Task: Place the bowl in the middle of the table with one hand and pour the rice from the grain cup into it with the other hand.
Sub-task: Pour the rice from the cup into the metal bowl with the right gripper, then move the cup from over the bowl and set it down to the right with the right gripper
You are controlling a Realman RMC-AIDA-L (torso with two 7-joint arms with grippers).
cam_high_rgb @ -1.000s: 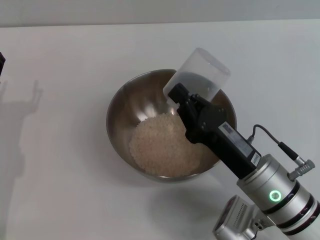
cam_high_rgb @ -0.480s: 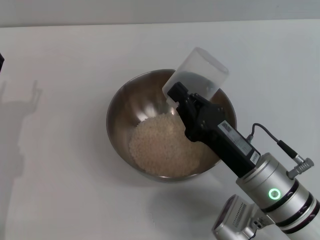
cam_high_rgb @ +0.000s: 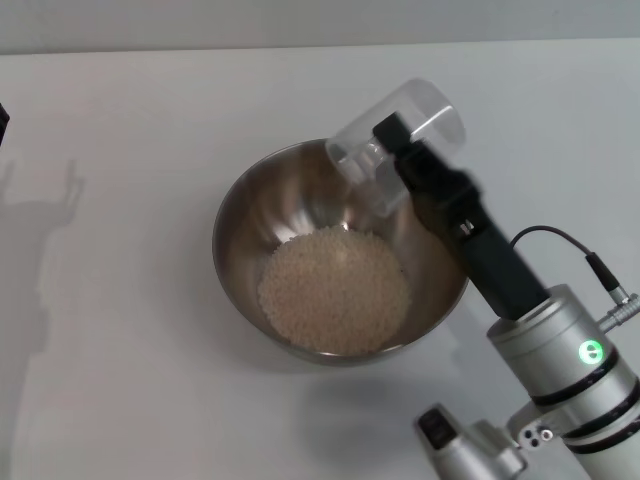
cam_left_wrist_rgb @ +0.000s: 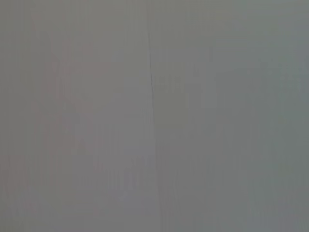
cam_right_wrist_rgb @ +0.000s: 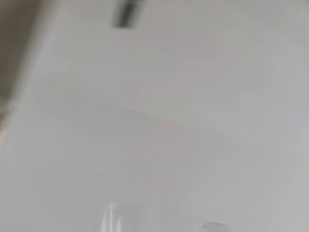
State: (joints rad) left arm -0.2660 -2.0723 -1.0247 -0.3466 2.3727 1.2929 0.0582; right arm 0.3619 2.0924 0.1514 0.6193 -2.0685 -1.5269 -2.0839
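My right tool (cam_high_rgb: 392, 150), gripping the now emptied clear plastic cup (cam_high_rgb: 396, 135), has rolled back; rice (cam_high_rgb: 335, 288) covers the bottom of the steel bowl (cam_high_rgb: 250, 215).

A strip of grey wall (cam_high_rgb: 320, 22) is seen along the far edge of the head view. A faint grey shadow (cam_high_rgb: 45, 250) is cast on the left side of the scene, with a narrow upright spike near its upper end and a broader patch below. A small dark object (cam_high_rgb: 3, 125) is cut off by the left border, and what it is cannot be told. In the left wrist view only a plain grey surface (cam_left_wrist_rgb: 217, 145) is shown, crossed by a thin seam (cam_left_wrist_rgb: 152, 96). In the right wrist view a short dark mark (cam_right_wrist_rgb: 126, 13) and a brownish patch (cam_right_wrist_rgb: 14, 43) in one corner are seen, both blurred.
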